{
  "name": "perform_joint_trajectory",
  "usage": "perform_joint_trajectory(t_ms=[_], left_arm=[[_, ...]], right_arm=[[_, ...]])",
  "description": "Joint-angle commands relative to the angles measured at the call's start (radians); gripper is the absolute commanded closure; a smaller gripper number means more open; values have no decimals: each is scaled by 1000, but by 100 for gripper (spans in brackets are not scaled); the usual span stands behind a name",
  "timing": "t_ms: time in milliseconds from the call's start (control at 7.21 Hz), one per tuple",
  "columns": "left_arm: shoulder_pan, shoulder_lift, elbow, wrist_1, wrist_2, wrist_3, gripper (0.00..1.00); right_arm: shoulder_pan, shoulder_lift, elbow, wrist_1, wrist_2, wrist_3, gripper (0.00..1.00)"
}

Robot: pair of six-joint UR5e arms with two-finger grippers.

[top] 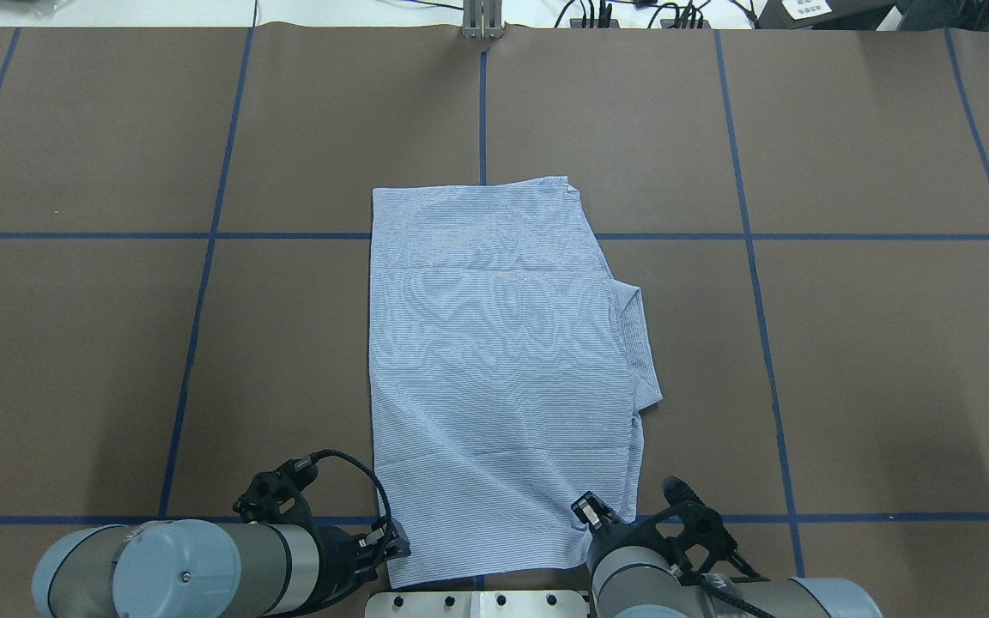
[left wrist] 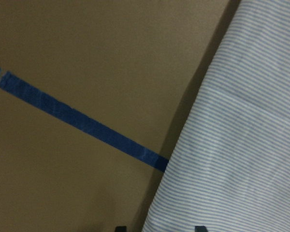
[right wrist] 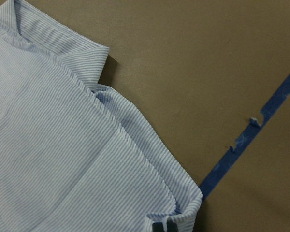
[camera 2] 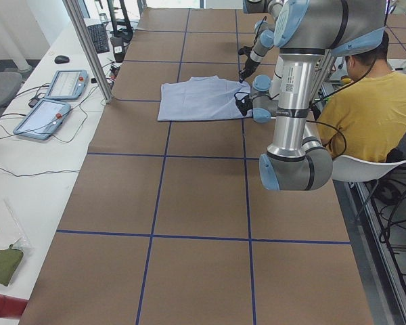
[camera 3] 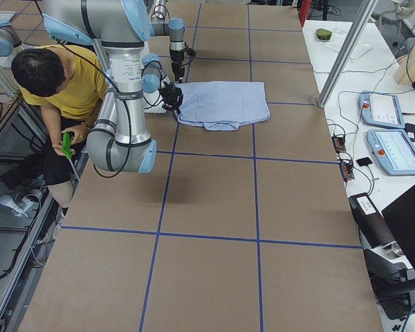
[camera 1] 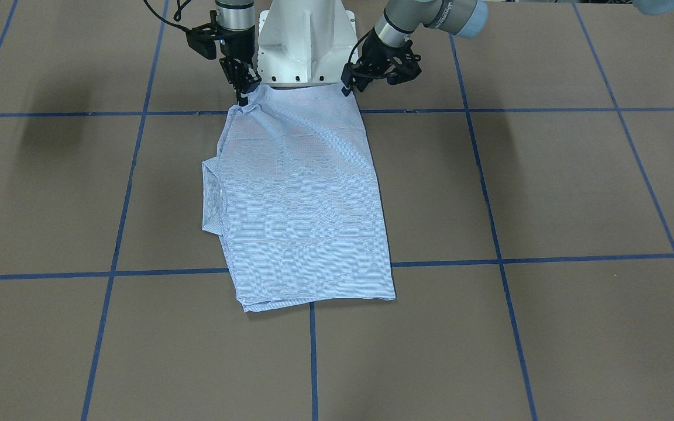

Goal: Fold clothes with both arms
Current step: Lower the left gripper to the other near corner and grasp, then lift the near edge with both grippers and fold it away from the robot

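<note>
The blue-and-white striped shirt lies folded into a long rectangle on the brown table, with its collar sticking out on my right side. My left gripper is at the shirt's near left corner. In the left wrist view its fingertips stand apart, open, astride the shirt's edge. My right gripper is at the near right corner. In the right wrist view it is shut on the bunched corner of the shirt. In the front-facing view that corner is slightly raised at the right gripper.
My white pedestal base stands right behind the shirt's near edge. Blue tape lines grid the table. A seated person in yellow is beside the robot. Teach pendants and a metal post are on the far side.
</note>
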Motion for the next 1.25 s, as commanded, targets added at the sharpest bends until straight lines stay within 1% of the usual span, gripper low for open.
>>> perform_joint_trajectory(t_ms=[0, 416, 555, 693, 832, 1109], left_arm=[[6, -10, 11, -1, 0, 0, 45], [8, -16, 19, -1, 0, 0, 53], [8, -16, 21, -1, 2, -1, 63], [8, -17, 25, -1, 14, -3, 83], [8, -20, 24, -1, 14, -3, 100], [-8, -20, -13, -2, 12, -6, 100]], right_arm=[[1, 0, -1, 0, 1, 0, 100], [1, 0, 0, 0, 1, 0, 100], [1, 0, 0, 0, 1, 0, 100], [1, 0, 0, 0, 1, 0, 100], [3, 0, -1, 0, 1, 0, 100], [7, 0, 9, 0, 3, 0, 100]])
